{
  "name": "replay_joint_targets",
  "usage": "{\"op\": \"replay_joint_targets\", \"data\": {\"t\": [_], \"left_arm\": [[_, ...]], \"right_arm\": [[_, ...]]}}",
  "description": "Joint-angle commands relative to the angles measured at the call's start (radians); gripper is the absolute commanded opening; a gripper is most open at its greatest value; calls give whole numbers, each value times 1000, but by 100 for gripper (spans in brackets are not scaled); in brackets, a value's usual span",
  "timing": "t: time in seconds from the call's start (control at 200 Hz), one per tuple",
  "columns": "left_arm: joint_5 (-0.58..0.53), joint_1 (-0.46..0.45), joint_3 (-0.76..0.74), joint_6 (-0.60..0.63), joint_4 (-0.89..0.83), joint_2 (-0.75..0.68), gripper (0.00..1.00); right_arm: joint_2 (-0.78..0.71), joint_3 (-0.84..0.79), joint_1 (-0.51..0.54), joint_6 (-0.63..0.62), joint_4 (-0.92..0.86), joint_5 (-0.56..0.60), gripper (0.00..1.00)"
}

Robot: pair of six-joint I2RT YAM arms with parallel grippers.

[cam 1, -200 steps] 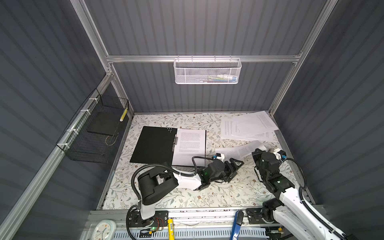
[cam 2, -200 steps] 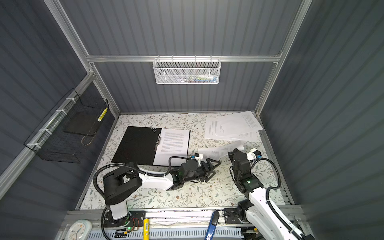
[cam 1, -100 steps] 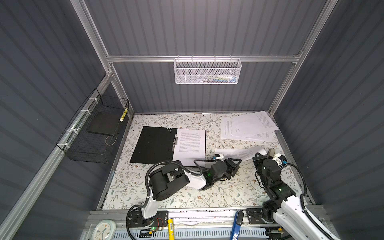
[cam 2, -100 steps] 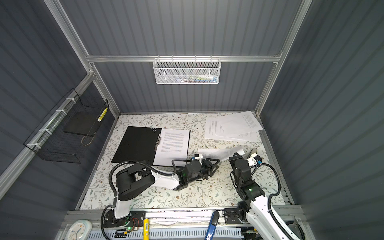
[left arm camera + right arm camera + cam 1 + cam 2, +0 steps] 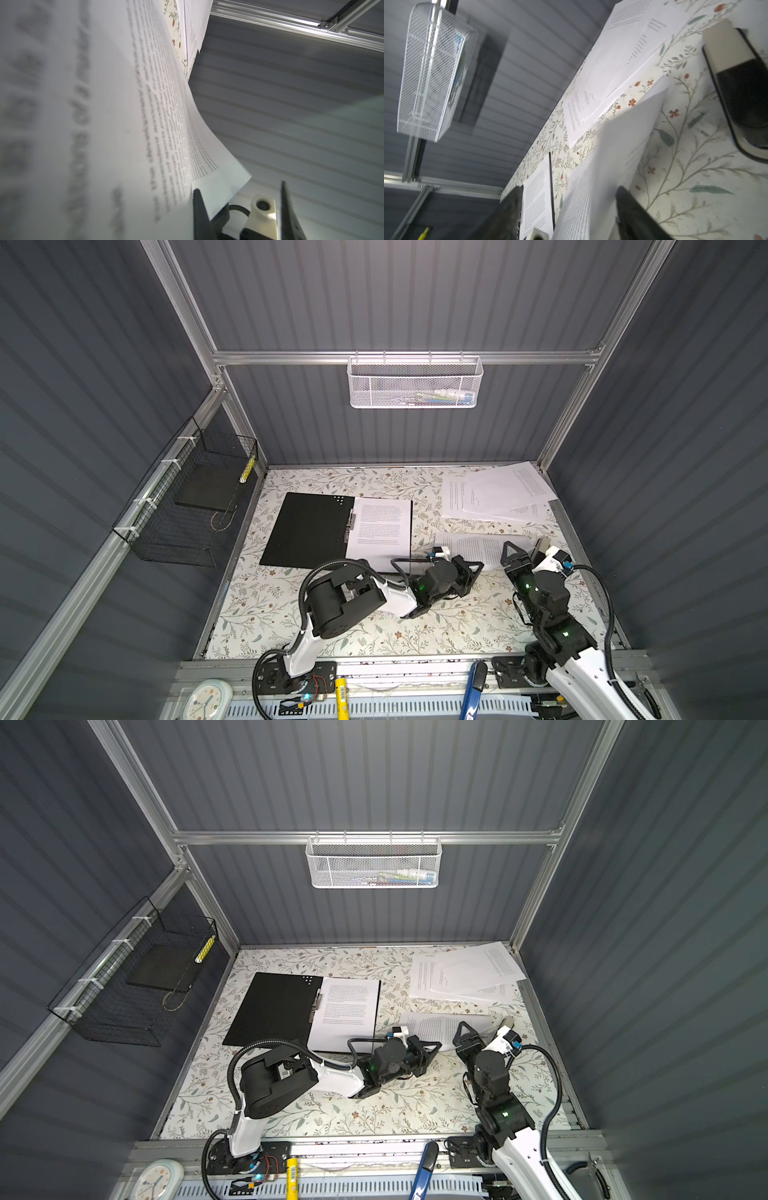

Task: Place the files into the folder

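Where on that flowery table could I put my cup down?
Roomiest: the tablecloth along the robot's edge, and the front-left corner near the folder. A narrow strip runs behind the folder. Crowded: the paper pile back right, and the loose sheet between the left gripper and right gripper.

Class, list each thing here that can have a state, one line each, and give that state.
Folder: open, lying flat, black inside up.
Sheet in folder: lying flat on one half.
Loose sheet: curved, one end raised.
Paper pile: fanned, outside the folder.
Left gripper: shut on the loose sheet.
Right gripper: open, holding nothing.
White basket: hanging, with things inside.
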Motion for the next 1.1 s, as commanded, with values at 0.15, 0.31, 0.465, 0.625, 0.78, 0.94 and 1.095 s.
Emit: {"op": "replay_joint_targets", "data": {"t": [0.15,0.31,0.465,0.625,0.78,0.94,1.095], "left_arm": [[144,136,16,249,-113,-41,0],[394,272,20,558,-340,-168,0],[662,364,141,939,-730,-289,0],[903,427,315,1433,-1250,-346,0],[802,432,436,1826,-1590,-401,0],[873,439,474,2131,-1766,-380,0],[930,517,505,2154,-1842,-288,0]], "right_arm": [[13,300,1,-323,-281,-177,99],[119,497,1,-442,-376,-242,99],[247,507,-35,-554,-250,-407,99],[374,441,-164,-593,2,-702,99],[545,402,-277,-509,317,-995,99],[685,452,-306,-497,374,-1050,99],[842,477,-315,-480,376,-1096,99]]}}
